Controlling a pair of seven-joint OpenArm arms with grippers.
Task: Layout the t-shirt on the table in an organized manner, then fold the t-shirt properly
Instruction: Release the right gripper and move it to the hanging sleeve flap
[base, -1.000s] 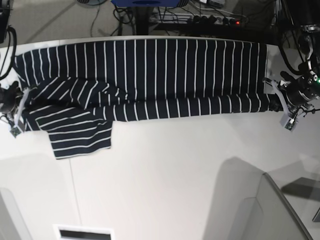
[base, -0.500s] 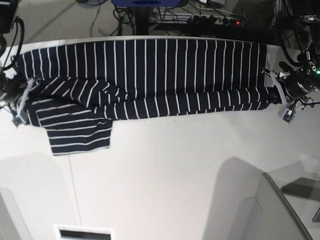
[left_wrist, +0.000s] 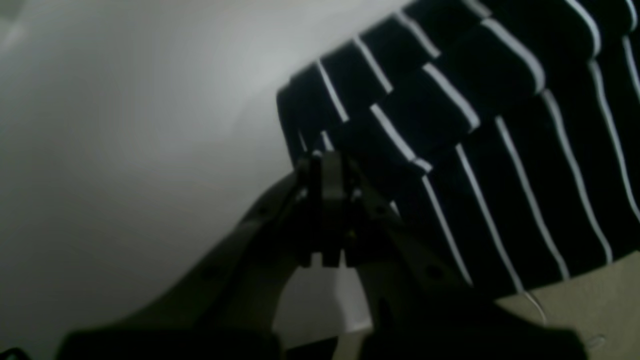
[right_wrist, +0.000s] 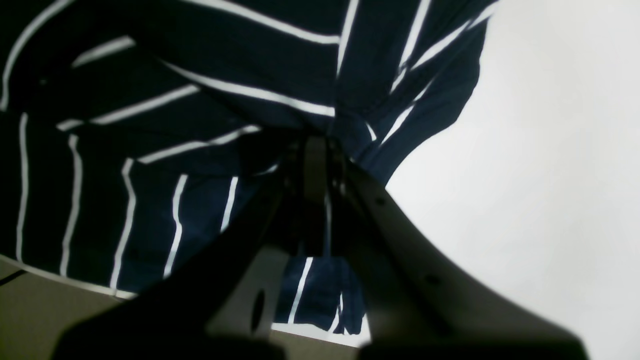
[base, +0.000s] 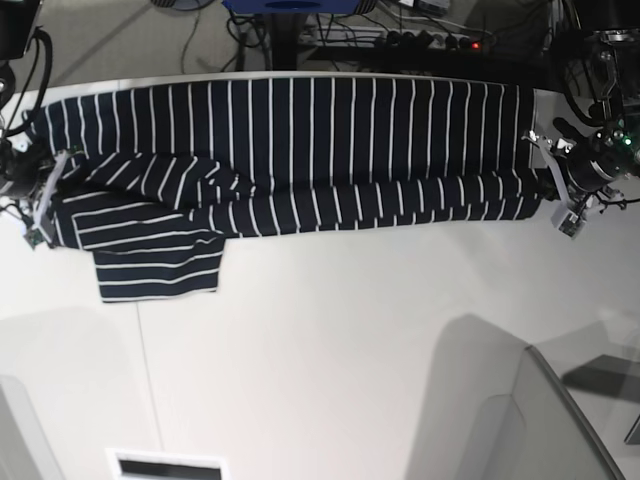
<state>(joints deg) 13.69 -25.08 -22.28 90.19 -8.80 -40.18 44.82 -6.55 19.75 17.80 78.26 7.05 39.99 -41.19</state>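
T-shirt (base: 290, 150) stretched along table (base: 330, 350) far edge.
Left gripper (base: 553, 195) and right gripper (base: 45, 195) each clamp a shirt end.

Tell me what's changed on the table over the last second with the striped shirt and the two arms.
Both pincers, left and right, moved toward the table's far edge, carrying the folded front edge of the dark navy white-striped cloth t-shirt with them, so the band looks narrower. The sleeve flap followed. Unchanged: both pincers shut on the shirt's ends, nothing released, shirt stretched across the matte white table.
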